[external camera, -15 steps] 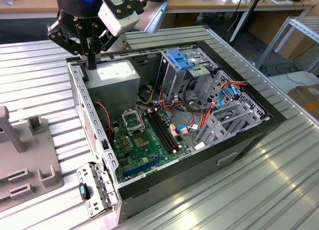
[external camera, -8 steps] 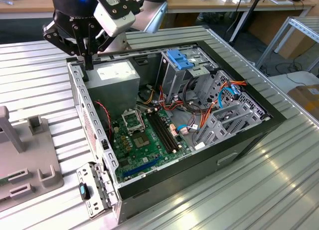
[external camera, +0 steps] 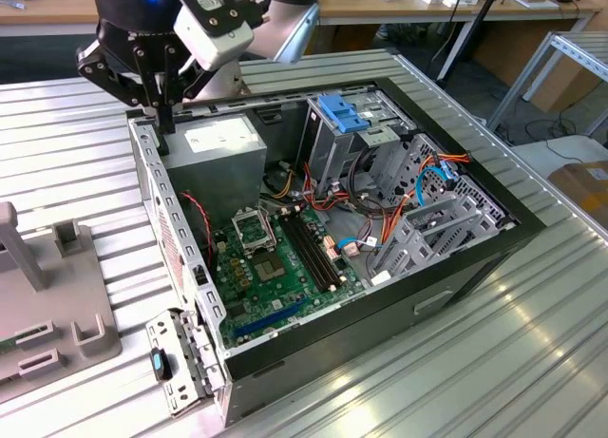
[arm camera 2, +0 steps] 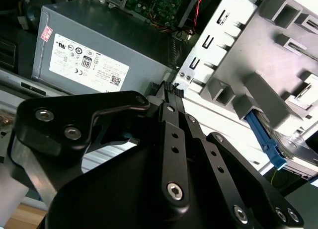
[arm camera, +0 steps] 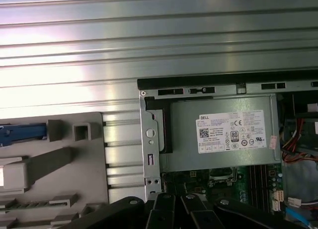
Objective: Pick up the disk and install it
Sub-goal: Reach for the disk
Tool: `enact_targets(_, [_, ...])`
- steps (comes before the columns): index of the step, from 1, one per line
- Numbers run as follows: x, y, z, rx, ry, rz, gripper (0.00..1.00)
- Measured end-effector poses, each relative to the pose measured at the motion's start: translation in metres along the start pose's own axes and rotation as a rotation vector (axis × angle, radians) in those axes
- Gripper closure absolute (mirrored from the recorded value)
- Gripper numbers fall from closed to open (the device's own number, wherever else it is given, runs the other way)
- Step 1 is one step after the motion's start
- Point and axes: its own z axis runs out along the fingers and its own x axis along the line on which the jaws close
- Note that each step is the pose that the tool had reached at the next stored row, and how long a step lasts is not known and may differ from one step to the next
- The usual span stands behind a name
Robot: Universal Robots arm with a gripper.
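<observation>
Ribbed table: gripper vert. at PC case corner, closed, holding nothing.

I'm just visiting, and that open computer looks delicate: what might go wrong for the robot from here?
The gripper hangs just over the case's metal edge beside the power supply; dropping lower might knock it. The disk sits in the grey holder, so it might catch on lifting. Loose cables near the drive bays could snag.
</observation>
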Motion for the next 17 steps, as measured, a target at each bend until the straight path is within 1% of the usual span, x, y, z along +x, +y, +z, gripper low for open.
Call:
enact_targets(3, [0.0065,-0.0005,-0.0002,0.0001,0.0001,0.000,0.89])
enact_targets(8, [0.0134,-0.0010,-0.0004,0.0000,0.0000,0.000,0.89])
enact_targets(14, [0.0203,-0.0015,-0.0005,0.0000,0.0000,0.000,0.89])
enact_targets(17, [0.0227,-0.0017,-0.0006,0.0000,0.0000,0.000,0.89])
